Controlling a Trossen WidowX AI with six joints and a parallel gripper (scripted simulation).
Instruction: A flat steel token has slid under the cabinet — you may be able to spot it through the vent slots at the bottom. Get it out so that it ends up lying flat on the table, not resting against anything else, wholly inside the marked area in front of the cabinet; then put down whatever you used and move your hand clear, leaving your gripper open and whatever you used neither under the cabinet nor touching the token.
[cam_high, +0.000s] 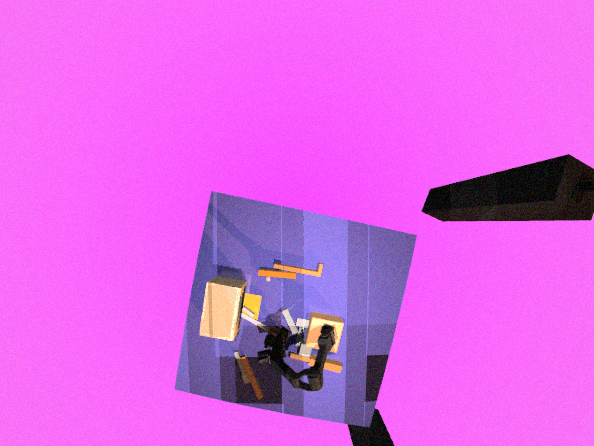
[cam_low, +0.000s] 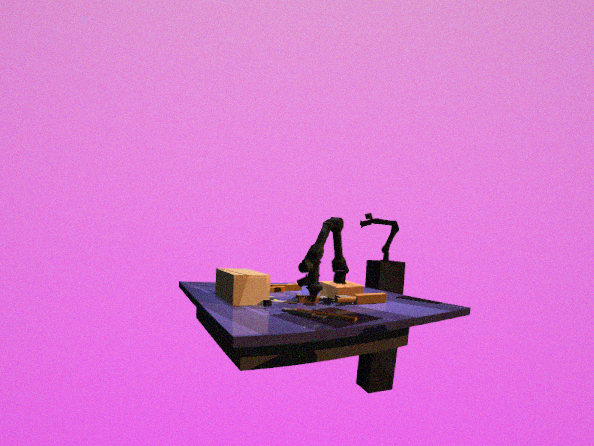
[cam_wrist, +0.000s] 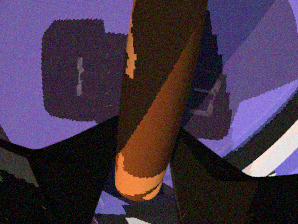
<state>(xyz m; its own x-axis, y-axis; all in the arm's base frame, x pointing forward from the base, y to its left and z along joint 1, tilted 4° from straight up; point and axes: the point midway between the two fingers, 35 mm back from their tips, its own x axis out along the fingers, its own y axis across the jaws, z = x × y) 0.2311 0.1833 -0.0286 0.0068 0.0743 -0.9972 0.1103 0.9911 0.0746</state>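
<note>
The tan cabinet (cam_high: 219, 310) (cam_low: 251, 288) stands at the left of the table. The yellow marked area (cam_high: 255, 301) lies in front of it. My gripper (cam_high: 274, 337) (cam_low: 313, 298) (cam_wrist: 146, 127) is low over the table and shut on the round orange handle (cam_wrist: 161, 95) of a tool. The tool's pale shaft (cam_high: 254, 321) reaches from the gripper toward the cabinet front, along the marked area's lower edge. A short pale piece shows beside the shaft there; I cannot tell whether it is the tool's tip or the token. The token is not clearly visible, and the vent slots cannot be made out.
Orange bars (cam_high: 277, 273) (cam_high: 300, 270) and a small pale block (cam_high: 268, 279) lie beyond the marked area. Another orange-handled stick (cam_high: 252, 378) lies at the lower left. White pieces (cam_high: 289, 320) (cam_high: 305, 350) and an orange bar (cam_high: 332, 366) lie near the arm's box-shaped base (cam_high: 315, 339).
</note>
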